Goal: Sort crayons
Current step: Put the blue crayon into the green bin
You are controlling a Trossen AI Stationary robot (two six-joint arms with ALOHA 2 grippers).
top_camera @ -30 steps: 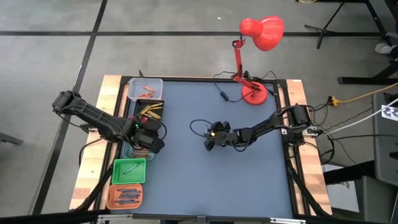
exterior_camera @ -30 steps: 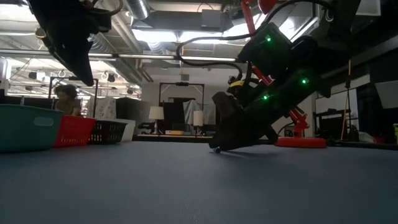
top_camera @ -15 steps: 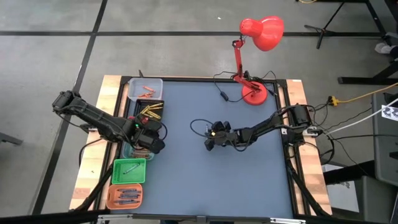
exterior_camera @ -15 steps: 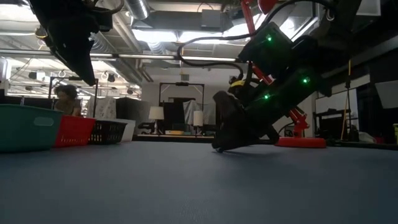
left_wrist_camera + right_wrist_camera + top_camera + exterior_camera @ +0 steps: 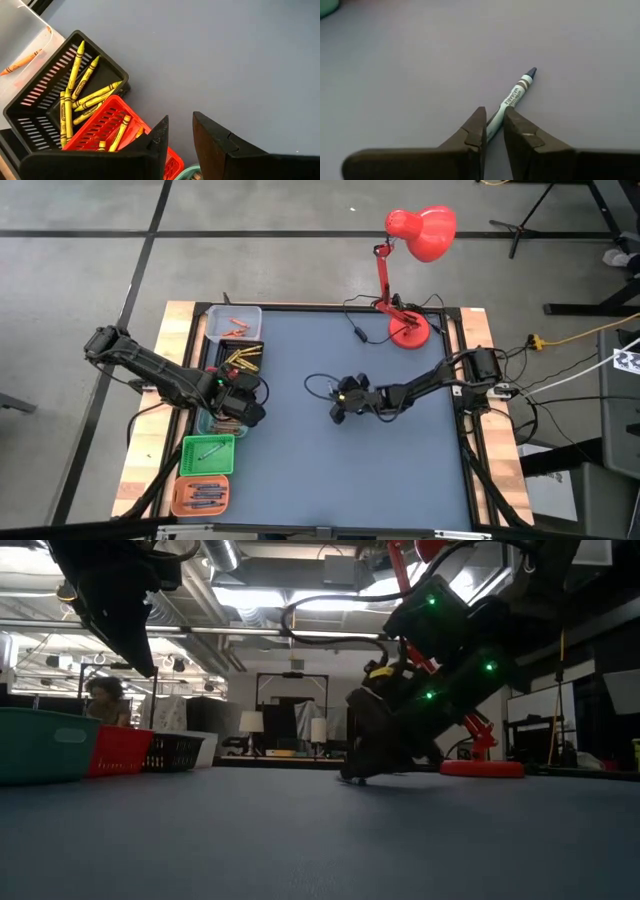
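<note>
One crayon [image 5: 516, 91] with a pale blue-green wrapper and a dark blue tip lies flat on the blue-grey table, near its middle. My right gripper [image 5: 494, 112] is low on the table [image 5: 338, 412] and shut on this crayon. My left gripper [image 5: 180, 125] hangs open and holds nothing, above the row of bins at the table's left [image 5: 245, 405]. Below it are yellow crayons [image 5: 80, 95] in a black bin [image 5: 243, 358] and more in a red bin [image 5: 107, 127]. My right gripper pinches the crayon's blunt rear end [image 5: 495, 119] between its two fingers. The fingers slant down from the table's right side and lie roughly along the crayon. The crayon lies on the table, its dark tip [image 5: 532, 72] pointing away from the gripper.
Along the table's left edge stands a row of bins: a clear one with orange crayons [image 5: 233, 323], the black, the red, a green one [image 5: 207, 453] and an orange one [image 5: 200, 495]. A red desk lamp [image 5: 408, 330] stands at the far right corner. A thin black cable lies by the right gripper.
My right gripper has stayed in place on the table, rolled a little about its wrist, and closed its fingers onto the crayon's rear end. The crayon still lies on the table.
</note>
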